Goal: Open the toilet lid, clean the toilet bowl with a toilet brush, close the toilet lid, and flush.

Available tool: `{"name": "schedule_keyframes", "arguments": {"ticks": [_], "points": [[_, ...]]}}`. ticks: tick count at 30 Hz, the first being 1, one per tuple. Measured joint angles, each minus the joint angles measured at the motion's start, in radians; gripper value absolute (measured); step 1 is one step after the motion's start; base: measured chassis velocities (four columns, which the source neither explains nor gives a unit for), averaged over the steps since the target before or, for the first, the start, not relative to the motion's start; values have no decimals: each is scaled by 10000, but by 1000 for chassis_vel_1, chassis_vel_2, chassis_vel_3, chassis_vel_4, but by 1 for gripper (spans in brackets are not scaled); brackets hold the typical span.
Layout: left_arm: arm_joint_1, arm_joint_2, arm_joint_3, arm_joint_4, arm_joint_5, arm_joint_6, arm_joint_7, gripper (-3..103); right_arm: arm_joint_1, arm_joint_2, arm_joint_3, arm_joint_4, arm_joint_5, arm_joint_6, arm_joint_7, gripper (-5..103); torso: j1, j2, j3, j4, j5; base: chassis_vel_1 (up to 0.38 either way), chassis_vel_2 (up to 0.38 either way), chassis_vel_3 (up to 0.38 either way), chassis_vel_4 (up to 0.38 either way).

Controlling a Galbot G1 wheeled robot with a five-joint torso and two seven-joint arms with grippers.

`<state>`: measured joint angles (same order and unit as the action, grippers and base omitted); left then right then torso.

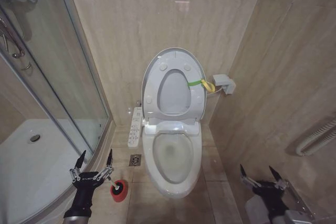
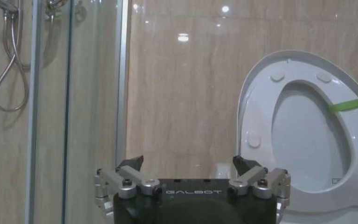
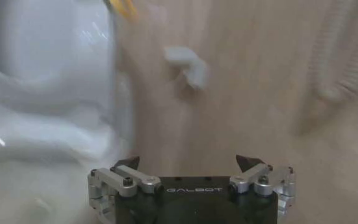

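Note:
The toilet lid [image 1: 173, 59] stands raised against the back wall, with the seat ring up in front of it and a yellow-green strap [image 1: 202, 84] at its right edge. Below it the white toilet bowl [image 1: 172, 156] lies uncovered. A small red holder cup [image 1: 119, 190] sits on the floor left of the bowl, and the toilet brush's thin pale handle [image 1: 112, 182] pokes out of it. My left gripper [image 1: 95, 156] hovers open just left of and above the cup, holding nothing. The left wrist view has that gripper [image 2: 186, 163] facing the bare wall left of the raised lid [image 2: 263, 93]. My right gripper [image 1: 258, 171] [image 3: 188, 162] is open low on the right of the bowl.
A curved glass shower enclosure [image 1: 68, 77] with a white tray [image 1: 26, 156] fills the left. A control panel [image 1: 136, 127] juts from the toilet's left side, above a floor drain [image 1: 135, 160]. A white wall fitting [image 1: 224, 83] and a ribbed hose [image 1: 317, 137] are on the right wall.

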<state>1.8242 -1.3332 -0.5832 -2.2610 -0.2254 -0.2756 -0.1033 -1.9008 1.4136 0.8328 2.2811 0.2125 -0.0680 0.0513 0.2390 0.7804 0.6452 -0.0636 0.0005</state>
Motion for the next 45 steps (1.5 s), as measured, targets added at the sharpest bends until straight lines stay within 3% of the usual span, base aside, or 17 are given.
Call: {"name": "schedule_keyframes", "arguments": {"ticks": [1,6,12,18,29,45], "points": [[-1,2,-5,-1,1,-1,-2,97,67,77,-259,405,176,113,-170,100,0,0,-1,13,2,0,0,0,0],[-1,1,-4,1,0,0,-1,97,80,274,-946,1401,630,-127,-202,100,0,1,-1,6,-6,0,0,0,0],[-1,0,-1,0,0,0,-1,97,130,174,-979,1595,609,-125,-142,100,0,0,0,7,-6,0,0,0,0],[-1,0,-1,1,0,-1,-1,97,253,19,-876,1226,-52,691,43,100,0,1,0,7,-6,0,0,0,0],[-1,0,-1,0,0,-1,0,97,783,-28,-965,584,-68,1560,-69,100,0,0,0,8,-5,0,0,0,0],[-2,0,-1,0,0,-1,-1,97,1223,-182,-850,-12,129,1872,220,100,8,-2,2,7,-5,-35,39,37,-43]]}}
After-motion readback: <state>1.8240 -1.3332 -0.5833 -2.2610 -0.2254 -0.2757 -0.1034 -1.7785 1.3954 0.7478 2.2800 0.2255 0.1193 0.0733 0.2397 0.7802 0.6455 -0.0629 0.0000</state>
